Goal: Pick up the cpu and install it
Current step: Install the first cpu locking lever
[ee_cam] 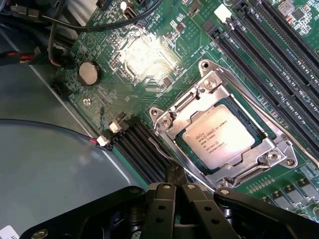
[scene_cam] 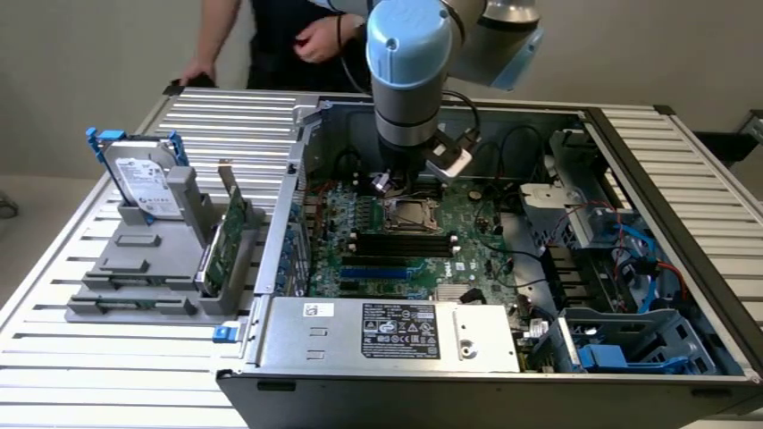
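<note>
Silver cpu [ee_cam: 219,140] flat in socket [ee_cam: 167,121]

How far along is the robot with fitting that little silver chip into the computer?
Mostly done, it looks. The small flat silver square cpu already lies inside the metal-framed socket on the green motherboard. The black gripper is shut, holds nothing and hangs close by the socket. What is left is hard to judge: I cannot tell whether the socket's frame is clamped down over the chip.

Exterior view: elevated, looking down into the open black computer case [scene_cam: 477,393]. Wrist view: close above its green motherboard [ee_cam: 124,84]. Both share the silver-framed socket [scene_cam: 412,214] [ee_cam: 167,119].
</note>
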{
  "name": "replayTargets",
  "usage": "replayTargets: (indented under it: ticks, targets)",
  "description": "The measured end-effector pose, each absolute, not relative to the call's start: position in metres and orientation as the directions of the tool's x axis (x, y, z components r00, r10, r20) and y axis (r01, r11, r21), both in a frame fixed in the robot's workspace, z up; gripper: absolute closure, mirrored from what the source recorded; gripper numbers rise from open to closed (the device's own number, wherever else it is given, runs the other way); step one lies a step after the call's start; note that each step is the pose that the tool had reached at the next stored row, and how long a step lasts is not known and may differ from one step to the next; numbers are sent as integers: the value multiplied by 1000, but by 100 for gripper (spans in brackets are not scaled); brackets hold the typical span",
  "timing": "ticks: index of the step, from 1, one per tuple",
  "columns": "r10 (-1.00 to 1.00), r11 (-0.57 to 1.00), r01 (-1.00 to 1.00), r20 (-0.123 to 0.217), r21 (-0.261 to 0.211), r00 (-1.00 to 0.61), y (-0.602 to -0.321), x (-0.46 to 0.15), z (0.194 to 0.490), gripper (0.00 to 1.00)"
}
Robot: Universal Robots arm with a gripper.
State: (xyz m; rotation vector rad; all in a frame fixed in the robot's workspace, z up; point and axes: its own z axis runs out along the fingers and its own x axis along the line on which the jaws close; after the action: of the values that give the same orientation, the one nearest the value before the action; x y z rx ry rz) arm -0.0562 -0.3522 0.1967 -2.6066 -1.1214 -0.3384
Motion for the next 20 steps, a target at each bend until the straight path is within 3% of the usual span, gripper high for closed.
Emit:
replayTargets:
  ticks: [20]
  targets:
    - [669, -661, 730, 302, -176, 679, -352, -50, 197, 89]
